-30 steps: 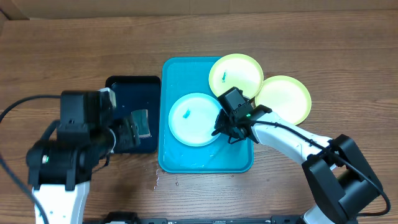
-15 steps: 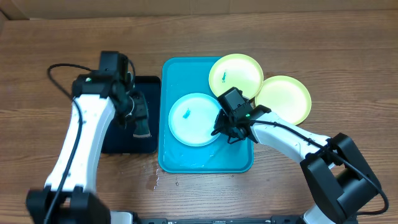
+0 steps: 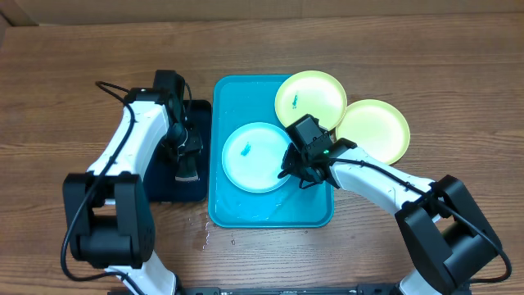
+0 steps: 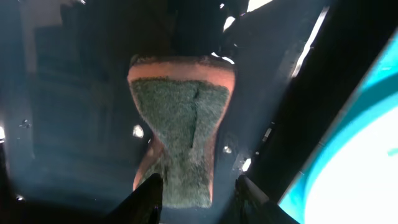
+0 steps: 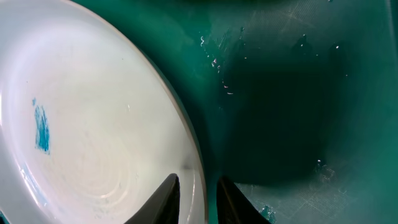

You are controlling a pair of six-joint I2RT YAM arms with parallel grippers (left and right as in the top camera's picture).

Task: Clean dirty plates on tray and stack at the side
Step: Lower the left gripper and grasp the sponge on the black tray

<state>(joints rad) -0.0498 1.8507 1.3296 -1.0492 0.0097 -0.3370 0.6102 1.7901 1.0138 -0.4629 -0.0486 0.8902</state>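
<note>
The blue tray (image 3: 315,209) holds a light blue plate (image 3: 250,168) with a small blue smear. My right gripper (image 3: 293,170) sits at that plate's right edge. In the right wrist view its fingers (image 5: 199,199) are close together astride the rim of the plate (image 5: 93,124). A yellow-green plate (image 3: 315,97) with a smear lies over the tray's far right corner. A second yellow-green plate (image 3: 375,129) lies on the table to its right. My left gripper (image 3: 187,156) is open over a green-and-orange sponge (image 4: 180,124), its fingers (image 4: 198,196) astride the near end.
A smaller black tray (image 3: 160,184) lies just left of the blue tray, and the sponge (image 3: 187,170) lies in it. Water drops show on the table in front of the blue tray (image 3: 209,238). A cardboard wall runs along the far table edge.
My left arm has come down over the black tray, its gripper now above the sponge. The right arm and the plates have not moved.
</note>
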